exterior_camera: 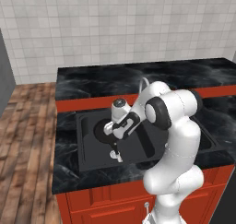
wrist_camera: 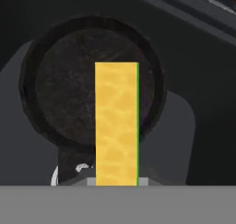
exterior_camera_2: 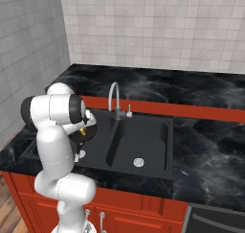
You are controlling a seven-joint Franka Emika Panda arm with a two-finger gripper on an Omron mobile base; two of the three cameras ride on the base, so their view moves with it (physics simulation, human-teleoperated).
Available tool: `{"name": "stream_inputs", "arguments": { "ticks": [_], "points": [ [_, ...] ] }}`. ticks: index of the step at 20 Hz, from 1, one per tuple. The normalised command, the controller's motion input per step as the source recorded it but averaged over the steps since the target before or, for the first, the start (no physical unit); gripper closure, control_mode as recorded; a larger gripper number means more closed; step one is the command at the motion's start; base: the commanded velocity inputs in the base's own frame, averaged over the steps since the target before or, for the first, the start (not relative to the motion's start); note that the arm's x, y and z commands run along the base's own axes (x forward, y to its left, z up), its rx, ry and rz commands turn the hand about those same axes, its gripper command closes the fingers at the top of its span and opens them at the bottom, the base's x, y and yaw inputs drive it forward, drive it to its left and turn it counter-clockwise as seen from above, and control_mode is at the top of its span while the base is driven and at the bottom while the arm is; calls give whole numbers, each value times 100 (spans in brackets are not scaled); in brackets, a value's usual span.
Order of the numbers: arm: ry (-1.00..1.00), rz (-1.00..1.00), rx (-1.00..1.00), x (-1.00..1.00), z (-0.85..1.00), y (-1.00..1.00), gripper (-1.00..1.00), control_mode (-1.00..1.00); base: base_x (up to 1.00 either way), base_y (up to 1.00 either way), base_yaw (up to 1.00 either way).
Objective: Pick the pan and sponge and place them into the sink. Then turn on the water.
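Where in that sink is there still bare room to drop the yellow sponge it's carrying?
The right basin is bare around its drain. The left basin has bare room as well: the pan fills only part of its floor, right under the sponge held by the gripper. Counter right of the sink is free too.

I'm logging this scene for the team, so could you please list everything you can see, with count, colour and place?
pan: one, black, round, lying in the left basin of the sink, directly under the held sponge.
sponge: one, yellow with a green face along one edge, held upright above the pan.
sink: one, matte black, double basin, set in the counter.
drains: two, round, silver, one in each basin; the left one partly hidden by the pan.
faucet: one, slim silver gooseneck with a small side lever, behind the sink; no water running.
counter: one, dark marbled top over red cabinets.
wall: pale tiles behind the counter.
floor: wooden planks, left of the counter.
gripper: one, jaws shut on the sponge, over the left basin.
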Motion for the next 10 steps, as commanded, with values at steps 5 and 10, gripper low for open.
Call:
{"name": "stream_inputs", "arguments": {
  "ticks": [5, 10],
  "points": [
    [0, 0, 0, 33, -33, 6, 100, -100, 0, 0, 0],
    [0, 0, 0, 26, -27, 6, 100, -100, 0, 0, 0]
  ]
}}
